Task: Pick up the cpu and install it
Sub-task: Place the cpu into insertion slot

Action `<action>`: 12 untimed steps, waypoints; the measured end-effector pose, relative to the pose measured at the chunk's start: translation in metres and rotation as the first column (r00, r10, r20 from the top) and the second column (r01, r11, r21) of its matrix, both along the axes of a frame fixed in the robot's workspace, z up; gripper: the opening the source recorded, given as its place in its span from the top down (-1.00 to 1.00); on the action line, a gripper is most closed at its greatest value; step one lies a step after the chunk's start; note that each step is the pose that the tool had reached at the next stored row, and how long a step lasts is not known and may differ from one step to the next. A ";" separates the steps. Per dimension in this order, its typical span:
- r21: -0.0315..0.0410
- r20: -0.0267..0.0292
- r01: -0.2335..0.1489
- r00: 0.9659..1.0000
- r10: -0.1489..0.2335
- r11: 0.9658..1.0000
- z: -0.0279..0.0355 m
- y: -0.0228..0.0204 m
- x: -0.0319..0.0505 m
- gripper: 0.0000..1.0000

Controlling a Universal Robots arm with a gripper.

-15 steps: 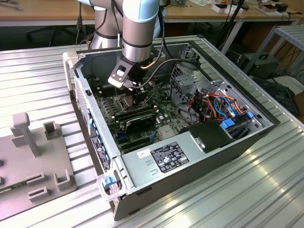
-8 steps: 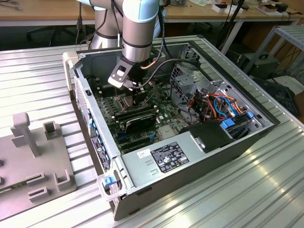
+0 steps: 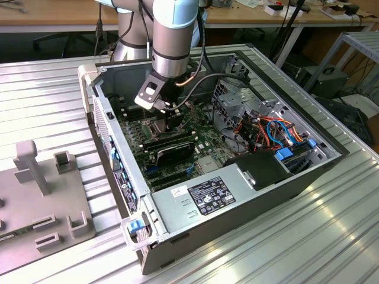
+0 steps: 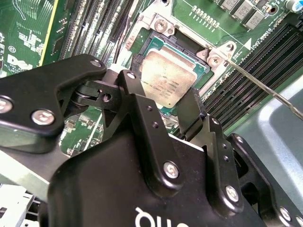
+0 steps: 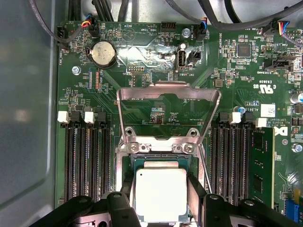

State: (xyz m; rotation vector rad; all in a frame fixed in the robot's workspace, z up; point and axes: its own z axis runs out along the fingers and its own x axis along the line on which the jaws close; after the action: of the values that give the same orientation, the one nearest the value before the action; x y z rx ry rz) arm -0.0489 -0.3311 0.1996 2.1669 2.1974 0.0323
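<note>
The cpu [image 5: 161, 195], a small square chip with a dull silver top, sits between my gripper's [image 5: 161, 188] two black fingers [image 5: 196, 191], which press on its opposite edges. It is held right over the open socket [image 5: 161, 161] on the green motherboard [image 5: 142, 61]; I cannot tell whether it rests in the socket. The socket's hinged metal frame [image 5: 168, 94] stands flipped open beyond it. In the second wrist view the cpu [image 4: 166, 79] lies level over the socket between the gripper [image 4: 165, 90] fingers. In the exterior view the gripper [image 3: 172, 118] reaches down into the open computer case [image 3: 308, 177].
Black memory slots [image 5: 87, 161] run along both sides of the socket, with a memory stick [image 5: 259, 165] fitted on one side. A thin socket lever [image 4: 265, 87] sticks out nearby. A power supply [image 3: 207, 198], cable bundles [image 3: 272, 127] and a grey fixture [image 3: 41, 195] surround the work area.
</note>
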 end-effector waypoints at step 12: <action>0.000 0.000 0.010 1.000 -0.010 1.000 -0.0001 0.0000 0.0010 -0.08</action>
State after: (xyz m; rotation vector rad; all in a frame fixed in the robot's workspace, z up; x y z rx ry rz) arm -0.0479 -0.3311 0.1995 2.1774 2.1869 0.0321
